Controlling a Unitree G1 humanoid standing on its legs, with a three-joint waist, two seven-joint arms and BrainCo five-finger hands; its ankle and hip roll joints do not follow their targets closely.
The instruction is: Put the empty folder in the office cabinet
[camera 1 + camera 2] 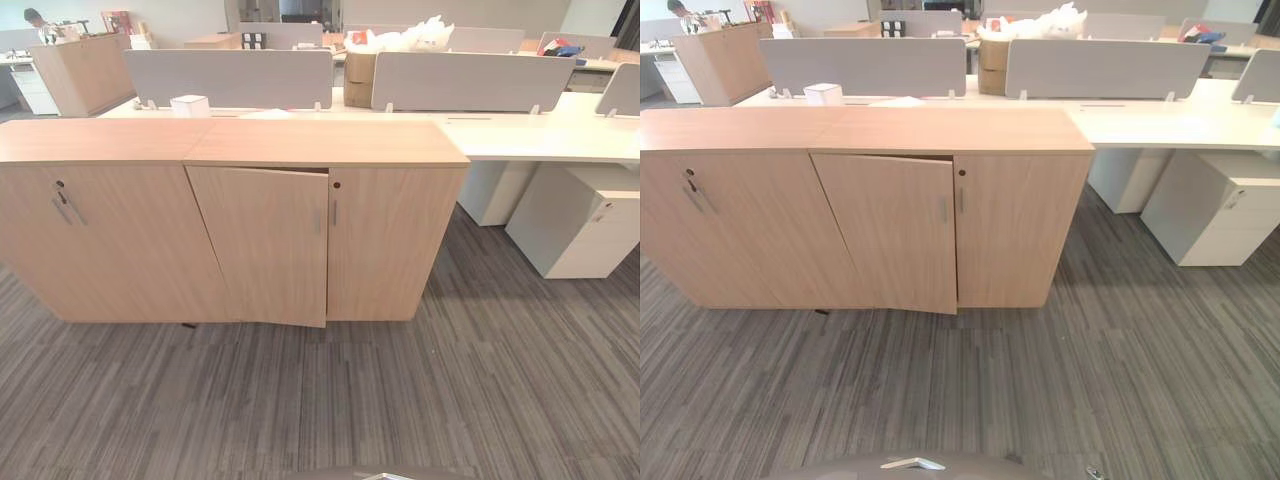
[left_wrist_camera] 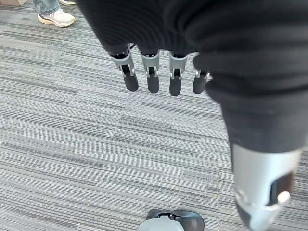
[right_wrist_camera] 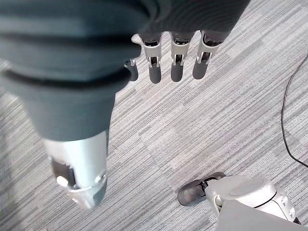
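The wooden cabinet (image 1: 230, 215) is standing on the striped grey carpet (image 1: 330, 400), and everything else is sitting relative to it. Its middle door (image 1: 262, 245) is hanging slightly ajar, its bottom edge swinging out past the cabinet front, while the door to the right of it (image 1: 392, 240) and the doors on the left part are sitting closed. A key (image 1: 60, 188) is hanging in the lock on the cabinet's left part. No folder is showing on the cabinet top, on the carpet in front of it, or in either hand; I cannot tell whether it is lying inside behind the part-open door.

Behind the cabinet a white desk (image 1: 560, 130) is running along with grey divider screens (image 1: 470, 80), and a small white box (image 1: 190, 105) is sitting just behind the cabinet's top edge. To the right of the cabinet, a white drawer unit (image 1: 585, 225) is standing under the desk.

The left hand (image 2: 159, 67) is hanging over the carpet with fingers straight and relaxed, holding nothing. The right hand (image 3: 175, 57) is hanging likewise, fingers loosely extended and empty. A person's shoe (image 2: 57, 18) is resting on the carpet beyond the left hand.
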